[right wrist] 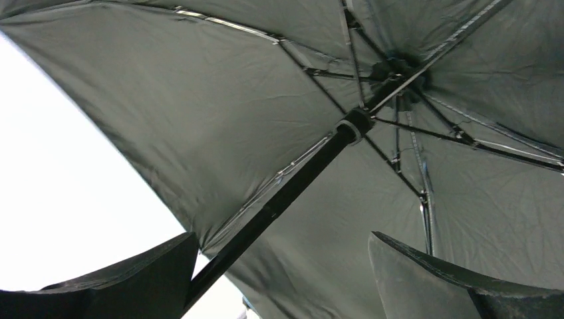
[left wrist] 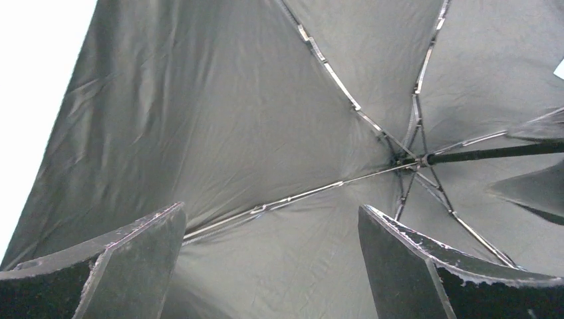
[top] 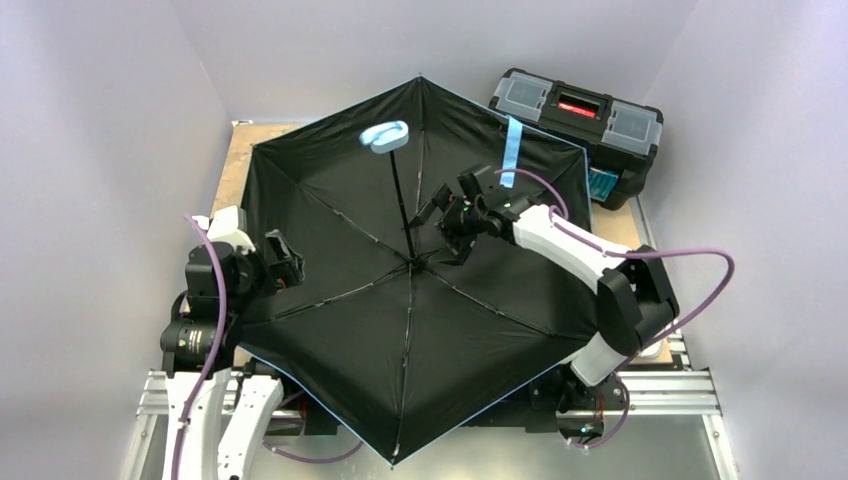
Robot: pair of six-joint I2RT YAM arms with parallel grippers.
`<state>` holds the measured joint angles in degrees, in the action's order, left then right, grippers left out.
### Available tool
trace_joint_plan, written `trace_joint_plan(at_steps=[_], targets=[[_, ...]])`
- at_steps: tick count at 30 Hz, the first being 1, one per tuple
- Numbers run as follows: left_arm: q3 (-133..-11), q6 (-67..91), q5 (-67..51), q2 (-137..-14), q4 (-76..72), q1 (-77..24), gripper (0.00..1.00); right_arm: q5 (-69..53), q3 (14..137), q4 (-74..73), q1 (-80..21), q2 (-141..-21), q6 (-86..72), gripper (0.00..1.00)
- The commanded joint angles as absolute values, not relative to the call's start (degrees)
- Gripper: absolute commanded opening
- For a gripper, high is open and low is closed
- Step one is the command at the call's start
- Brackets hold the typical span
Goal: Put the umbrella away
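Umbrella (top: pixel 400 320) lies fully open, inverted on the surface (top: pixel 235 160), handle (top: pixel 385 136) up. From above, right jaws gape empty beside its shaft (top: pixel 400 205), left jaws empty at the canopy's (top: pixel 480 320) left rim. Left wrist: ribs (left wrist: pixel 266 206) beyond wide jaws. Right wrist: shaft beside one finger (right wrist: pixel 133 279). Closing seems not begun; next, probably grip the shaft.

Lit softly and evenly from overhead in the top view, with no hard shadows. Slightly soft and low in detail across the black inside of the umbrella (top: pixel 330 300). Blown out to flat white past the fabric edge in both wrist views; grainy and washed to grey on the cloth, sharp along the ribs (left wrist: pixel 332 72).
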<state>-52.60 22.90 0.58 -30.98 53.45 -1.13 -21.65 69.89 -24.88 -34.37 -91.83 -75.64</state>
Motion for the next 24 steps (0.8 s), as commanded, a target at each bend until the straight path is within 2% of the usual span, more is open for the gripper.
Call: trace_joint_plan(at_steps=[1,10,13,18,22,23,24], targets=[[-52.00,20.99,-2.13,-29.66,52.63,-0.84,1.00,-24.67,71.38,-25.04,-36.92,-94.84,-78.25,0.99],[-52.12,20.39,-2.32,-29.29,53.00,-0.85,1.00,-25.94,71.82,-21.37,-39.32,-99.00,-81.08,0.99],[-51.88,20.52,-1.87,-28.35,53.00,-0.82,1.00,-28.12,71.93,-17.31,-39.82,-101.45,-82.87,0.89],[-51.68,20.70,-1.25,-27.53,52.96,-0.85,1.00,-29.85,74.63,-14.87,-40.82,-104.85,-84.73,0.82],[-51.73,20.91,-0.62,-27.52,53.18,-0.86,1.00,-31.42,75.63,-11.43,-41.29,-106.52,-86.92,0.67],[-51.69,20.92,-0.46,-27.56,53.24,-0.84,1.00,-31.96,75.55,-10.24,-41.32,-106.79,-87.52,0.60],[-51.68,20.92,-0.43,-27.58,53.25,-0.84,1.00,-32.59,75.38,-9.07,-41.38,-107.13,-87.95,0.48]])
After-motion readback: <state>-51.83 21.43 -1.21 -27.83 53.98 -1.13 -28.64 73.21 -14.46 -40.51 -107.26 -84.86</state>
